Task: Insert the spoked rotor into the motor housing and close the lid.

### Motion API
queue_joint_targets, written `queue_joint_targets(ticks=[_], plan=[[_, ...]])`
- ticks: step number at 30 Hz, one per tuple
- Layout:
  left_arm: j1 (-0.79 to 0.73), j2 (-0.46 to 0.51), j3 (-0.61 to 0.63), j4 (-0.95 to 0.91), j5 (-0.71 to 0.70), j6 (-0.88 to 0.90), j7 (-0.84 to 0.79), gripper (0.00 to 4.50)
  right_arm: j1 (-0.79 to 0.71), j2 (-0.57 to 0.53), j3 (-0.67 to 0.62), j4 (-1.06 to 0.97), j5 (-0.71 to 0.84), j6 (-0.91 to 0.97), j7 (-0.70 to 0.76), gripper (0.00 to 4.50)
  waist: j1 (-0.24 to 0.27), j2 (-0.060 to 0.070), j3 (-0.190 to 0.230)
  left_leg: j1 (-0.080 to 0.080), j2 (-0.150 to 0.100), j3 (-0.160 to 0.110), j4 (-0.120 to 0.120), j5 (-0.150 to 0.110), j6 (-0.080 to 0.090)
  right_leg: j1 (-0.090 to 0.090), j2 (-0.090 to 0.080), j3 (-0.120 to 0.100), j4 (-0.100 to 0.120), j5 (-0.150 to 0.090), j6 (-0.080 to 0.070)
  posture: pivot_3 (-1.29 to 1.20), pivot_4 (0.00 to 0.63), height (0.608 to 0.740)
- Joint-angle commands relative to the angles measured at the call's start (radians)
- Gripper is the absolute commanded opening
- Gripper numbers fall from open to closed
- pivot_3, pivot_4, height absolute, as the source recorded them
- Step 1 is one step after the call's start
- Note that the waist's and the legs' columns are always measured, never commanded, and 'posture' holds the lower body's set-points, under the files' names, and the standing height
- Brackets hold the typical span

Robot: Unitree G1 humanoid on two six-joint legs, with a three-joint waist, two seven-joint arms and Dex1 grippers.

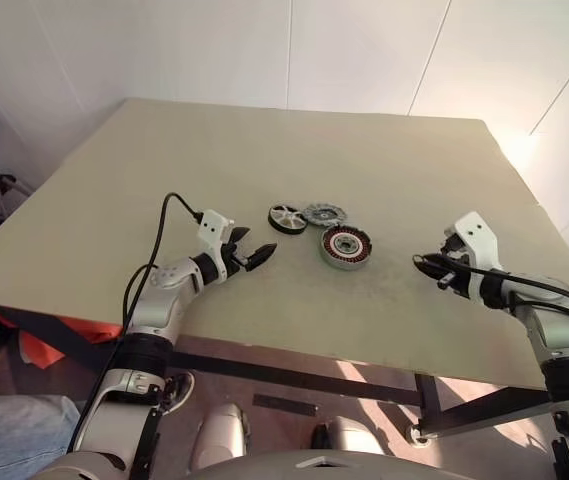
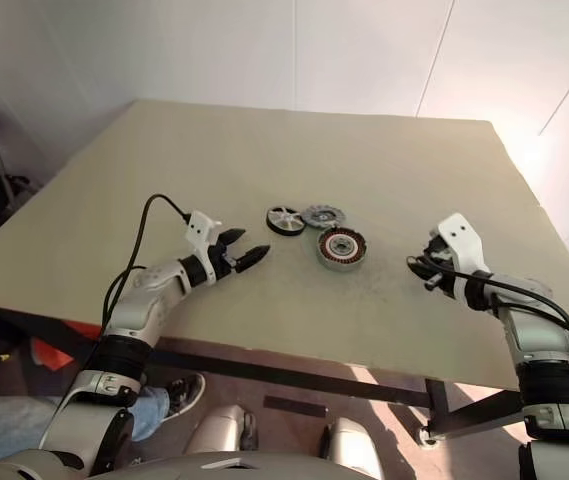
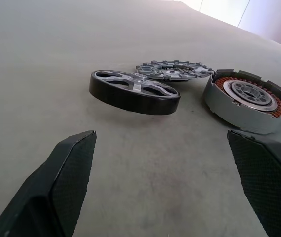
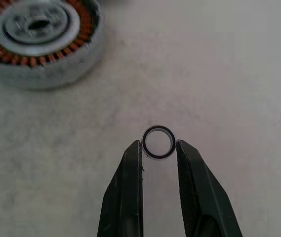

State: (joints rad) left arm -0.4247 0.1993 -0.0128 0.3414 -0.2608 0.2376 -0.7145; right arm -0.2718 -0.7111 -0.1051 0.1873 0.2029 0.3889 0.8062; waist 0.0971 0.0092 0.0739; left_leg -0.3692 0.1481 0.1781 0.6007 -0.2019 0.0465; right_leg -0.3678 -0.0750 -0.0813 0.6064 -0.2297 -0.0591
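Observation:
The spoked rotor (image 1: 287, 218), a black-rimmed wheel with pale spokes, lies flat on the table. The ribbed grey lid (image 1: 324, 213) lies touching its right side. The motor housing (image 1: 345, 246), silver with copper windings, sits just in front of the lid. My left gripper (image 1: 255, 247) stands open, level, a short way left of the rotor (image 3: 134, 91), pointing at it. My right gripper (image 1: 420, 264) is right of the housing (image 4: 41, 39), shut on a small dark ring (image 4: 158, 129) pinched between its fingertips.
The parts sit near the middle of a beige table (image 1: 294, 140); its front edge runs just below both arms. White walls stand behind. A black cable (image 1: 164, 225) loops from my left wrist.

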Motion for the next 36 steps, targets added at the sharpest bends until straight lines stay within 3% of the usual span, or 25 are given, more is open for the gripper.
queue_joint_targets(ticks=[1,24,36], plan=[[-0.014,0.000,-0.001,-0.015,0.003,-0.022,0.006,4.50,-0.075,0.044,0.020,-0.103,0.017,0.037,-0.036,0.65,0.000,0.000,0.000,0.000,0.000,0.000,-0.001,0.000,0.000,0.000,0.000,0.000,0.000,0.001,-0.001,0.00,0.000,0.740],[-0.015,-0.004,0.002,-0.009,0.018,-0.031,0.023,4.50,-0.173,0.221,0.173,-0.015,-0.043,0.043,-0.067,0.65,0.003,0.000,0.000,-0.002,-0.001,0.000,-0.003,0.001,-0.001,-0.002,0.000,0.000,-0.001,0.001,-0.002,0.00,0.000,0.740],[-0.016,0.000,0.005,-0.010,0.022,-0.032,0.029,4.50,-0.165,0.208,0.177,0.023,-0.062,0.043,-0.067,0.65,0.002,0.000,0.000,-0.001,-0.001,0.000,-0.003,0.001,-0.002,-0.001,0.000,0.000,-0.001,0.001,-0.002,0.00,0.000,0.740]])
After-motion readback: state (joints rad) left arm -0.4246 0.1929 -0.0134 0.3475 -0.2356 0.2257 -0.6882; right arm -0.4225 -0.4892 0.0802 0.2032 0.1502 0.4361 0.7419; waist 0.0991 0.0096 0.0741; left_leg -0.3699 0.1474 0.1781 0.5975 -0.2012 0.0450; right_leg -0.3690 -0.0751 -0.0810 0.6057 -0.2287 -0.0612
